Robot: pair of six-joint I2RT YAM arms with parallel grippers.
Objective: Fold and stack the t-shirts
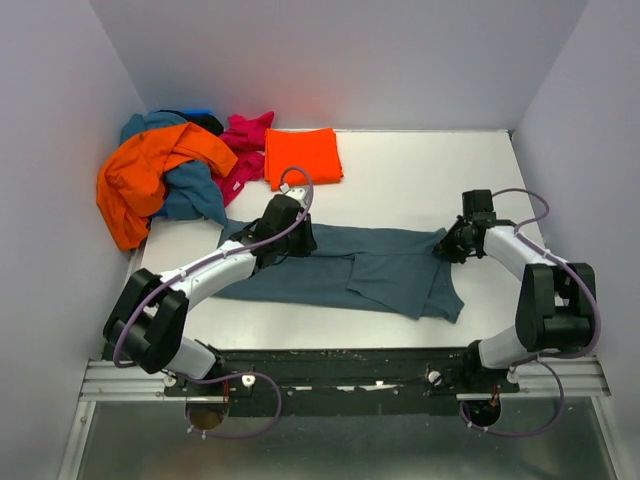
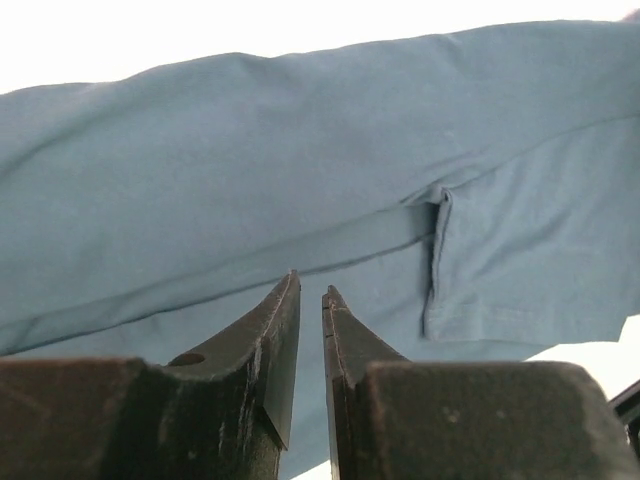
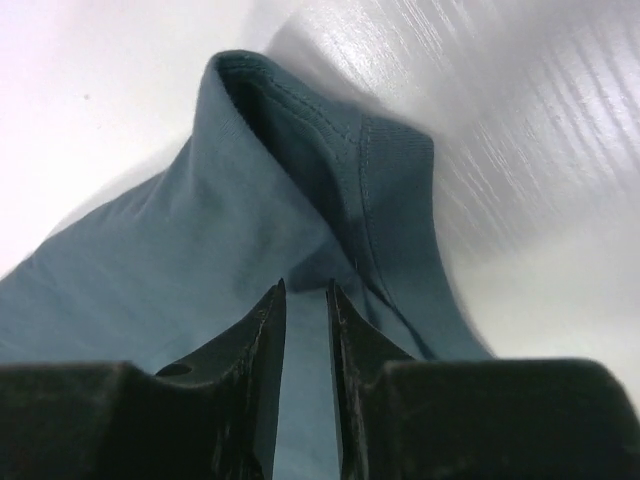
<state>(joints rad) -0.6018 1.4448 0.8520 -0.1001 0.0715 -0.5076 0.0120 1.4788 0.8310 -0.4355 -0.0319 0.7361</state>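
Left fingers (image 2: 275, 340) are standing narrowly parted with nothing gripped, and I am holding them just above the slate blue-grey t-shirt (image 1: 340, 265), which is lying spread across the near half of the table (image 1: 420, 170). My right fingers (image 3: 262, 350) are also sitting slightly apart, facing its raised, rumpled right-hand end.

A white table (image 1: 420, 170) with a faint wood grain stands in a small booth. The back wall (image 1: 340, 60), the left wall (image 1: 50, 150) and the right wall (image 1: 590, 120) are plain pale grey-lilac. A metal rail (image 1: 120, 380) runs along the near edge, with grey floor (image 1: 340, 450) below. The light is bright and even.
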